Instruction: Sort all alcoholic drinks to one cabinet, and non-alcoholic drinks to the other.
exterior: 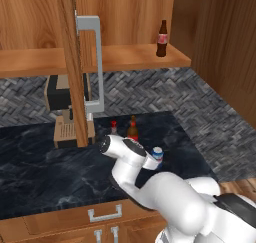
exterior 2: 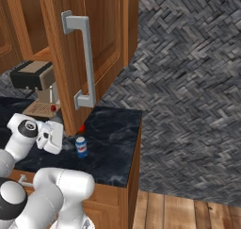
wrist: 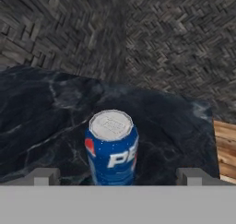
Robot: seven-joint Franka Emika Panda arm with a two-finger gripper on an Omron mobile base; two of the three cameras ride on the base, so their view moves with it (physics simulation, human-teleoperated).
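Now I see gripper (wrist: 118,176) wide open, holding nothing. Blue soda can (wrist: 112,147) stands upright on dark counter (wrist: 41,121) between finger tips. Cola bottle (exterior: 161,39) on cabinet shelf (exterior: 120,57).

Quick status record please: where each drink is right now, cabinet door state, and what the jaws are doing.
soda can: upright on the dark counter, near its right end
cola bottle: upright on the open cabinet shelf
beer bottle: on the counter behind the arm
liquor bottle: beside the beer bottle, mostly hidden; red cap shows
cabinet door: swung open over the counter
gripper: jaws open, lined up either side of the soda can, not closed on it
coffee machine: at the back of the counter
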